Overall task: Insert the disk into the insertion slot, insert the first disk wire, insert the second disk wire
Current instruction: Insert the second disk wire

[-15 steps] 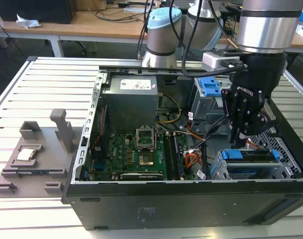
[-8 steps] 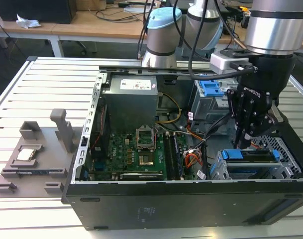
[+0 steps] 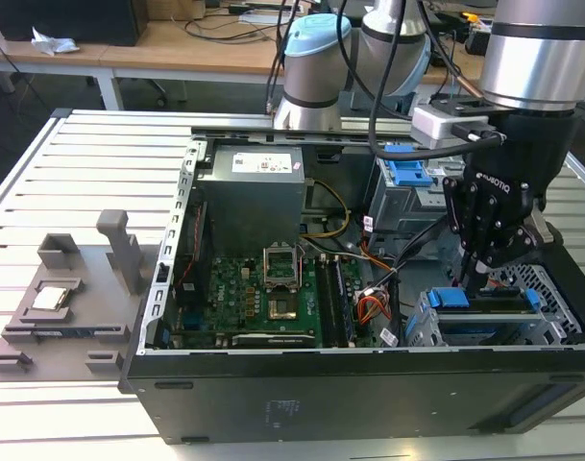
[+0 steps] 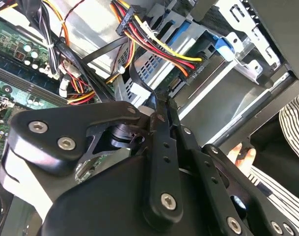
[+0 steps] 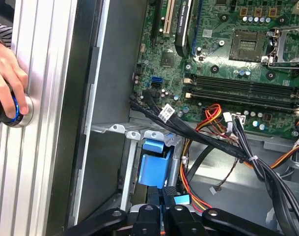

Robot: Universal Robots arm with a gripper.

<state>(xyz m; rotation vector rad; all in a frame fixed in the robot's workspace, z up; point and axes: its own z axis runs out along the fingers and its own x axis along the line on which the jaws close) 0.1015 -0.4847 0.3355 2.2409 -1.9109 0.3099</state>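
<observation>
Jaws of the gripper (image 3: 491,272) were drawn together, pinching a small dark cable connector (image 5: 169,190) just above the drive cage at the exterior view's right end of the open computer case (image 3: 273,403). In the first wrist view the fingertips (image 5: 165,194) met over that connector, directly beside a blue caddy tab (image 5: 155,164). The disk (image 3: 484,309) already sat inside the insertion slot (image 3: 561,331), its blue caddy edge showing along the top of the perforated grey cage. In the second wrist view a flat black connector with red, yellow and black wires (image 4: 188,73) lay against the grey drive bay, and a black cable ran from it towards the gripper's linkage (image 4: 164,162).

The motherboard (image 3: 273,293) lay flat in the middle of the case, with its empty processor socket (image 5: 247,45) open and the memory slots (image 5: 237,88) bare. A grey power supply (image 3: 251,192) stood behind it. Bundled black cables (image 5: 198,132) crossed from the board to the drive area, beside orange and red wires (image 5: 210,115).

A person's hand (image 5: 7,83) rested on a blue-ringed knob (image 5: 12,110) at the edge of the slatted aluminium worktop (image 3: 71,192), and a striped sleeve (image 4: 291,128) showed in the second wrist view. A grey fixture tray (image 3: 71,303) holding a processor chip (image 3: 50,298) sat on the worktop, close beside the case on the exterior view's left.
</observation>
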